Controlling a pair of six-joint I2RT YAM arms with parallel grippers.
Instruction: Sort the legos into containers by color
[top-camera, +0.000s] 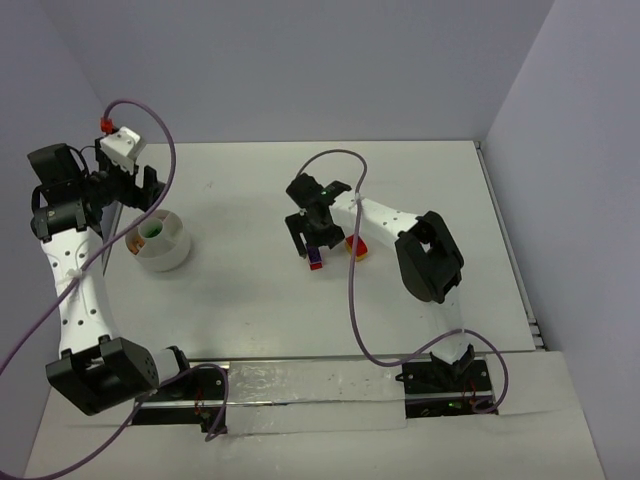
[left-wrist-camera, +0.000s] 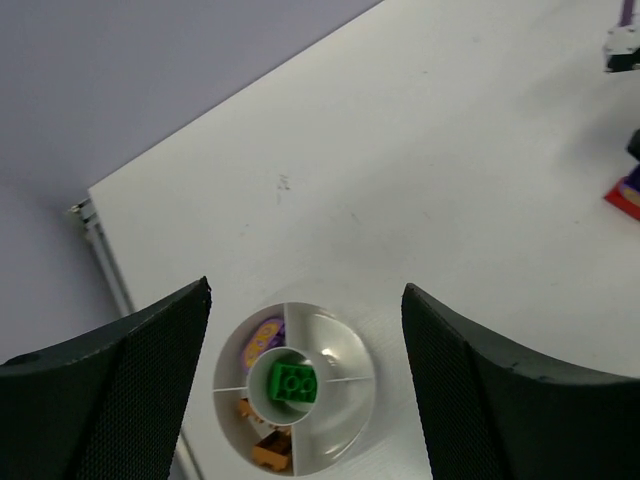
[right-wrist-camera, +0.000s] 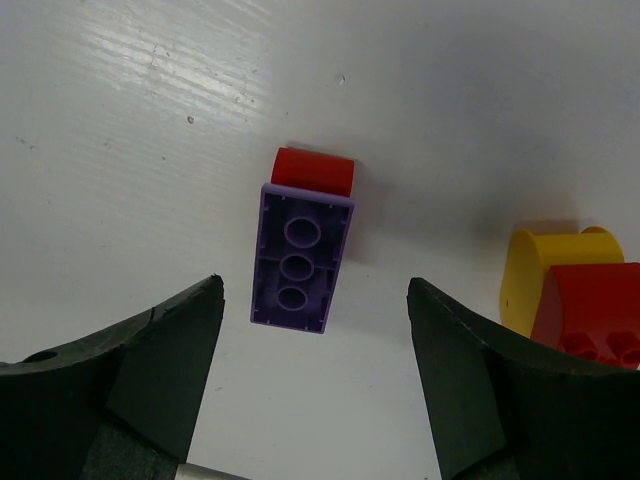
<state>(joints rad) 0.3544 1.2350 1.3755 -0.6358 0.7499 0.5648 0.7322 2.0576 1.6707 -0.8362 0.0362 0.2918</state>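
A round white tub (top-camera: 162, 243) stands at the left; in the left wrist view (left-wrist-camera: 340, 340) it has divided sections holding a green brick (left-wrist-camera: 293, 383) in the centre cup, a purple piece (left-wrist-camera: 262, 336) and orange bricks (left-wrist-camera: 272, 452). My left gripper (left-wrist-camera: 305, 385) is open and empty above the tub. A purple brick (right-wrist-camera: 298, 257) lies underside up on the table, against a red brick (right-wrist-camera: 314, 171). A red-and-yellow piece (right-wrist-camera: 572, 294) lies to its right. My right gripper (right-wrist-camera: 315, 375) is open above the purple brick (top-camera: 316, 261).
The table's far-left edge and a metal rail (left-wrist-camera: 100, 245) run beside the tub. Purple cables loop over both arms (top-camera: 350, 290). The arm bases (top-camera: 445, 385) sit at the near edge. Walls close in the back and right.
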